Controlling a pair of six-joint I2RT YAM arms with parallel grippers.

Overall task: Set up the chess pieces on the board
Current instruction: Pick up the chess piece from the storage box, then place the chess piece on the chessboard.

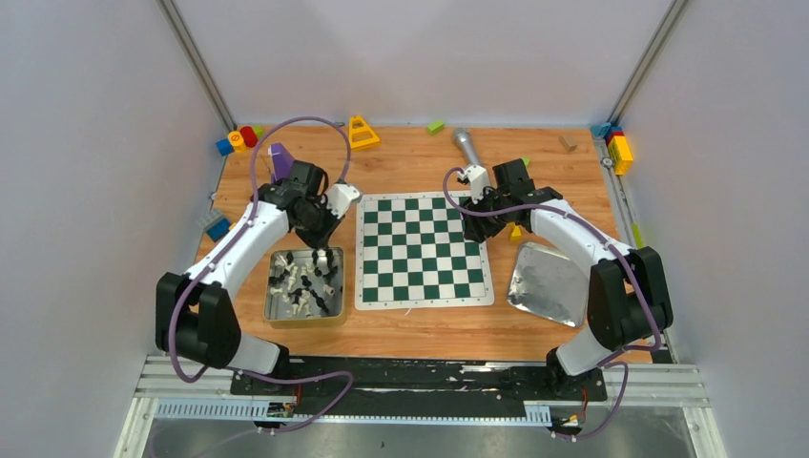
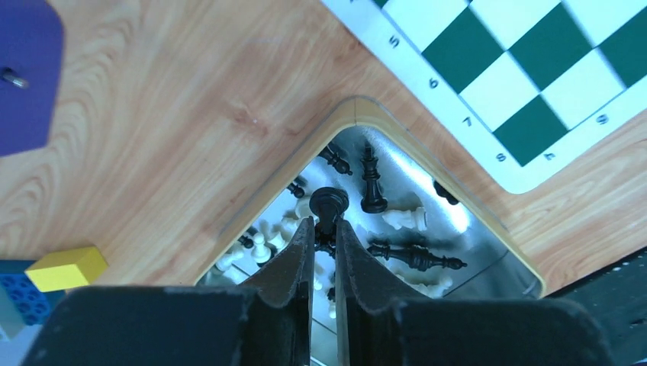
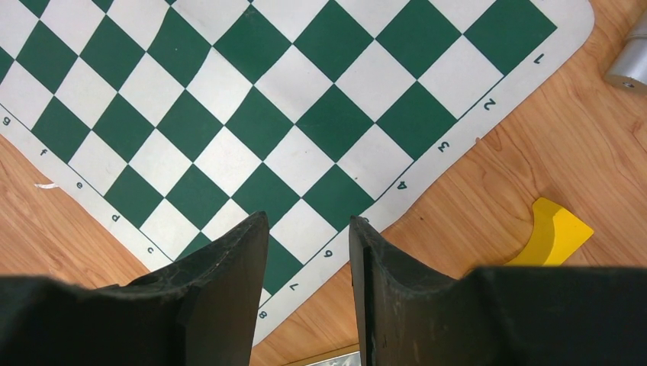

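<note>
The green and white board [image 1: 420, 248] lies flat at the table's middle with no pieces on it. The black and white chess pieces [image 1: 307, 284] lie jumbled in a metal tray [image 1: 272, 315] to the left of the board. My left gripper [image 1: 323, 254] hangs over that tray, shut on a black chess piece [image 2: 330, 202] held at its tips [image 2: 324, 223] above the pile. Other pieces [image 2: 416, 257] lie below it. My right gripper [image 1: 474, 225] is open and empty above the board's right edge [image 3: 229, 99], its tips [image 3: 305, 221] well apart.
A second, empty metal tray [image 1: 549, 281] lies right of the board. A yellow block [image 3: 557, 232] sits by the board's right edge. A silver cylinder [image 1: 466, 145] and coloured toy blocks [image 1: 363, 132] lie along the back and in the corners. A purple block [image 1: 280, 160] stands behind the left wrist.
</note>
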